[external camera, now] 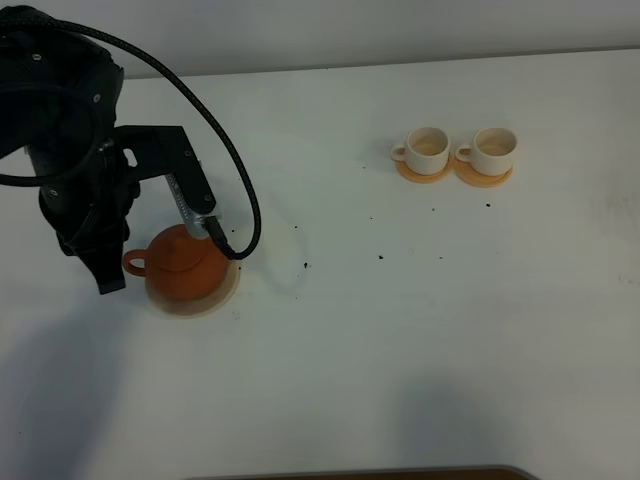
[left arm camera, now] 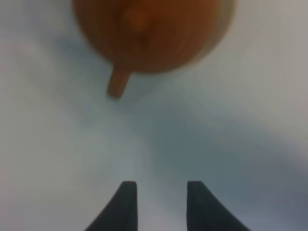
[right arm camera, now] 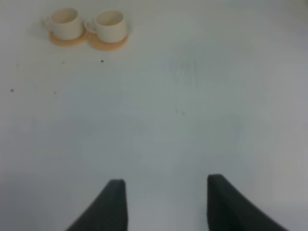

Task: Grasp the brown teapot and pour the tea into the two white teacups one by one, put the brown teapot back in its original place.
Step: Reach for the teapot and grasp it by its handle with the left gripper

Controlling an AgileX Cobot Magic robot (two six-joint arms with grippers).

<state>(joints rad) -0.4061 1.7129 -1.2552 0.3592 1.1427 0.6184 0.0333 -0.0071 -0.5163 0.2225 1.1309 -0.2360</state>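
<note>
brown teapot point(external camera: 185, 265): squat, round, reddish clay; sits on flat tan coaster point(external camera: 230, 291)
left gripper point(left arm camera: 159, 185): released, empty
right gripper point(right arm camera: 166, 182): released, empty

Bright even light, soft shadows; brown teapot point(left arm camera: 159, 43) blurred up close.

You are looking down on a white worktop point(external camera: 420, 340) that fills nearly the whole exterior high view. Its far edge runs slightly tilted across the top, and behind it you see a plain grey wall point(external camera: 400, 25). A scatter of small dark specks point(external camera: 381, 258) dots the middle of the surface, and a faint smudge point(external camera: 612, 205) marks its right side. Soft, even light leaves broad grey shadows point(external camera: 60, 400) over the near left and near middle. At the near edge a dark brown strip point(external camera: 370, 473) shows; you cannot tell what it is.
</note>
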